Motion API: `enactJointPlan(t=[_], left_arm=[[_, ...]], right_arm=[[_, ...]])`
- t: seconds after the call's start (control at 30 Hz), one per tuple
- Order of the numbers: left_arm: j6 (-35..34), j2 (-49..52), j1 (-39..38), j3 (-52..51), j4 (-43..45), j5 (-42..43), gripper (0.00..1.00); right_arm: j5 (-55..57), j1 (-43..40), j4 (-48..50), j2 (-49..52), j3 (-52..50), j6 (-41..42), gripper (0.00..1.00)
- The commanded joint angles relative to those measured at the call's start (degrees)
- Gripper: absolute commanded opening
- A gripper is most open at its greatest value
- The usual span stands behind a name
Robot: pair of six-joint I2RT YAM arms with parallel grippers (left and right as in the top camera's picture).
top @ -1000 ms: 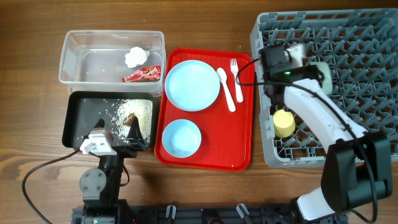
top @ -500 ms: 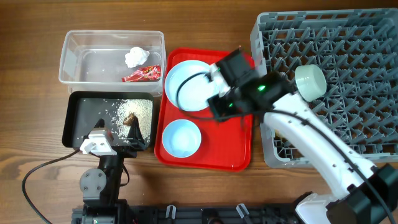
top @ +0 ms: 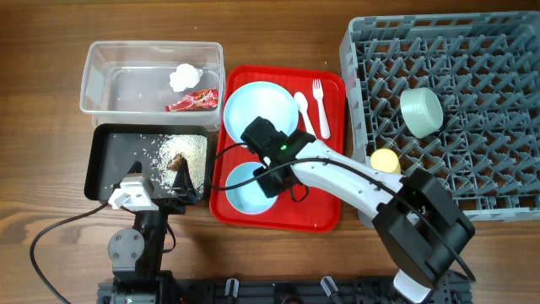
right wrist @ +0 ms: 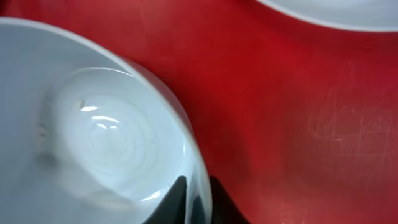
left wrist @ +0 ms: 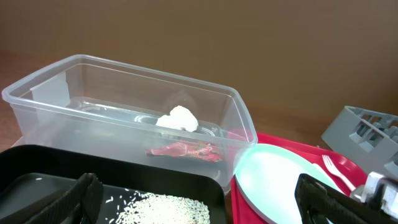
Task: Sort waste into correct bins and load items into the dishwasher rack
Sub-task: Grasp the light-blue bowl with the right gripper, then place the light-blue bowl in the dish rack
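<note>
My right gripper (top: 268, 179) (right wrist: 199, 199) is shut on the right rim of the small light blue bowl (top: 240, 190) (right wrist: 93, 137), one finger inside and one outside. The bowl sits on the red tray (top: 278, 215) below the light blue plate (top: 257, 114), with the white spoon (top: 305, 114) and fork (top: 321, 97) beside it. A mint green bowl (top: 421, 111) and a yellow cup (top: 386, 160) are in the grey rack (top: 472, 51). My left gripper (top: 160, 176) (left wrist: 199, 208) hangs open over the black tray (top: 110, 160) holding rice (top: 181, 149) (left wrist: 161, 208).
The clear tub (top: 152, 51) (left wrist: 124, 106) at the back left holds a white tissue ball (top: 184, 77) (left wrist: 178, 118) and a red wrapper (top: 192, 101) (left wrist: 186, 151). The rack fills the right side. My right arm stretches across the red tray's lower right.
My right arm swung from the rack, leaving the mint green bowl there, down to the red tray. Its jaws closed on the small blue bowl's rim. The left arm stayed still.
</note>
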Motion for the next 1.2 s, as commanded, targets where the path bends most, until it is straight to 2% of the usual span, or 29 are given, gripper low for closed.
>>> enactJointPlan(t=[0.0, 0.13, 0.27, 0.33, 0.37, 0.43, 0.53, 0.8, 0.9, 0.97, 1.17], left_arm=[[0.7, -0.4, 0.5, -0.2, -0.4, 0.5, 1.0], [0.7, -0.4, 0.5, -0.2, -0.4, 0.5, 1.0], [0.7, -0.4, 0.5, -0.2, -0.4, 0.5, 1.0], [0.7, -0.4, 0.5, -0.2, -0.4, 0.5, 1.0], [0.7, -0.4, 0.5, -0.2, -0.4, 0.5, 1.0], [0.7, -0.4, 0.5, -0.2, -0.4, 0.5, 1.0], [0.7, -0.4, 0.5, -0.2, -0.4, 0.5, 1.0], [0.7, -0.4, 0.5, -0.2, -0.4, 0.5, 1.0], [0.7, -0.4, 0.5, -0.2, -0.4, 0.5, 1.0], [0.7, -0.4, 0.5, -0.2, -0.4, 0.5, 1.0], [0.7, -0.4, 0.5, -0.2, -0.4, 0.5, 1.0]], right_arm=[[3.0, -0.6, -0.2, -0.9, 0.1, 1.8, 0.04], [10.3, -0.6, -2.4, -8.5, 0.1, 2.9, 0.04], [34.1, -1.4, -7.3, -23.0, 0.1, 9.4, 0.04], [45.7, -2.9, -7.8, -28.7, 0.1, 9.5, 0.04], [56.4, -5.2, -7.4, -32.9, 0.1, 9.5, 0.04], [68.7, -10.1, -6.4, -36.3, 0.1, 9.3, 0.04], [77.7, -19.5, -4.8, -37.3, 0.1, 8.6, 0.04], [76.8, -43.9, -0.2, -29.5, 0.0, 8.5, 0.04], [72.7, -50.4, 4.8, -24.4, 0.0, 2.1, 0.04], [69.6, -53.7, 9.2, -20.1, 0.0, -4.9, 0.04], [69.1, -57.4, 20.0, -11.5, 0.0, -17.7, 0.04]])
